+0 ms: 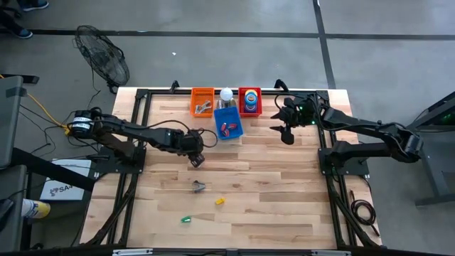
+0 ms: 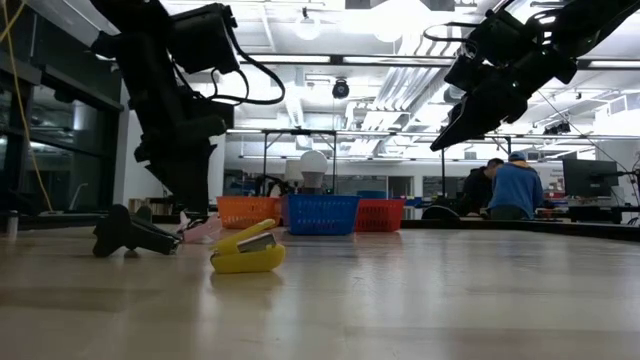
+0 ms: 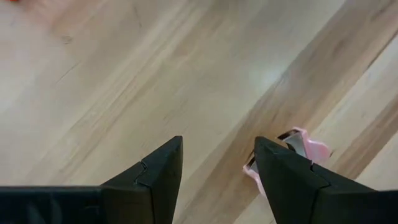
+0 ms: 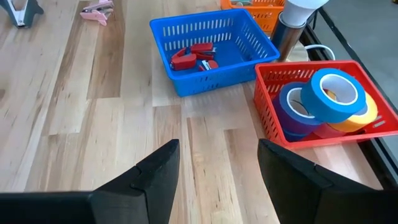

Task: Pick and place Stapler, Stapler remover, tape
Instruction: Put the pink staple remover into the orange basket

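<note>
left end effector (image 3: pixel 217 180) released, beside small pink plastic staple remover (image 3: pixel 305 146), seemingly untouched | recentre, straddle, then clench

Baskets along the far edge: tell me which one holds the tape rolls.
The red basket, nearest the right arm's side. It holds the tape rolls, while the blue basket beside it holds small red items and the orange basket sits farthest left.

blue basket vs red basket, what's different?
The blue basket holds small red stapler removers; the red basket holds stacked tape rolls. Blue is sparsely filled with floor showing; red is packed above its rim. Both are slotted plastic, side by side at the table's far edge.
</note>
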You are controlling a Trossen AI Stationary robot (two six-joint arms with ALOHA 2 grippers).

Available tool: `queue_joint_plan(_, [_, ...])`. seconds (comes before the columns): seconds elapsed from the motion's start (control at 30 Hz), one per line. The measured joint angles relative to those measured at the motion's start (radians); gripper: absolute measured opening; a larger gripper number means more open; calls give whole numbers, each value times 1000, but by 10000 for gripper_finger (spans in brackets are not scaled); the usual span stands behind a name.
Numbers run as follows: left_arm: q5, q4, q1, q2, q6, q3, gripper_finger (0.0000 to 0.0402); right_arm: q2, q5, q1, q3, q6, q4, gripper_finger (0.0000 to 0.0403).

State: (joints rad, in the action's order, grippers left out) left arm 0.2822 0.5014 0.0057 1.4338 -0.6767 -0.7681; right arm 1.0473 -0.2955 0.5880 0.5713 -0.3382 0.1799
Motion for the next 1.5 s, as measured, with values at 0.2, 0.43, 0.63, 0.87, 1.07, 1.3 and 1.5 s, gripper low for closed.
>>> queue_joint_plan(0.2, [13,50,0,-13,-69,0,193,0,0,0,0,-1,6,208])
queue_joint_plan(0.43, [154,160,-76,-84,-248,0,193,0,4,0,0,1,16,208])
queue_joint_plan(0.63, [230,182,-199,-108,-424,-1,193,0,45,0,0,10,26,208])
queue_joint_plan(0.87, [265,158,-347,-77,-640,-1,214,0,76,0,0,28,52,208])
queue_joint_plan(1.07, [272,92,-419,11,-760,-2,266,0,58,-6,-4,35,51,208])
queue_joint_plan(1.3, [272,-45,-438,138,-820,-1,280,0,59,-41,-56,27,18,208])
queue_joint_plan(1.5, [331,-119,-429,249,-827,-5,280,-4,65,-75,-64,27,7,208])
